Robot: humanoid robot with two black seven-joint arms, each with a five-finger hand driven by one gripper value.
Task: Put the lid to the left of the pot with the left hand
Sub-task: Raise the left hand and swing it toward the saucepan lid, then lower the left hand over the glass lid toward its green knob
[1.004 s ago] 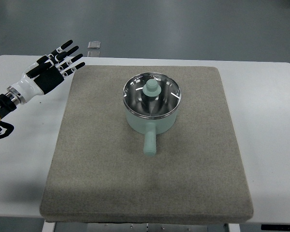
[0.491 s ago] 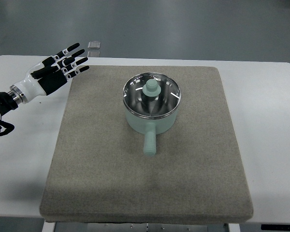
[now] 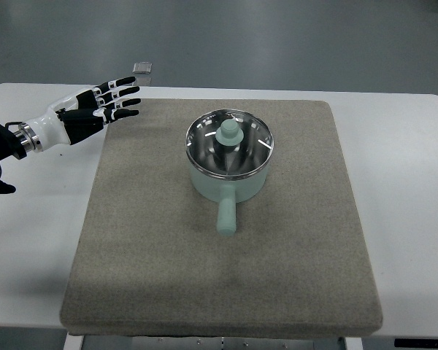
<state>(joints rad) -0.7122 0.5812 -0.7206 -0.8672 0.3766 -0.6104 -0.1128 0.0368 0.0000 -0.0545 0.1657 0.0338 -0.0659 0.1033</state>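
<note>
On mat [image 3: 168, 277] centre I log: mint pot [image 3: 228, 179], lid [image 3: 229, 143] seated on it, handle pointing toward me. My left hand [image 3: 87, 113] hovers near mat's far-left corner, fingers spread, empty. White table [image 3: 401, 182]; grey floor [image 3: 277, 36].

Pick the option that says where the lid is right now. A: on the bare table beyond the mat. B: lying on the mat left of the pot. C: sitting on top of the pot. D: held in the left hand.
C: the lid sits on the pot, knob up, while the left hand hovers open near the mat's far left corner, holding nothing.
</note>
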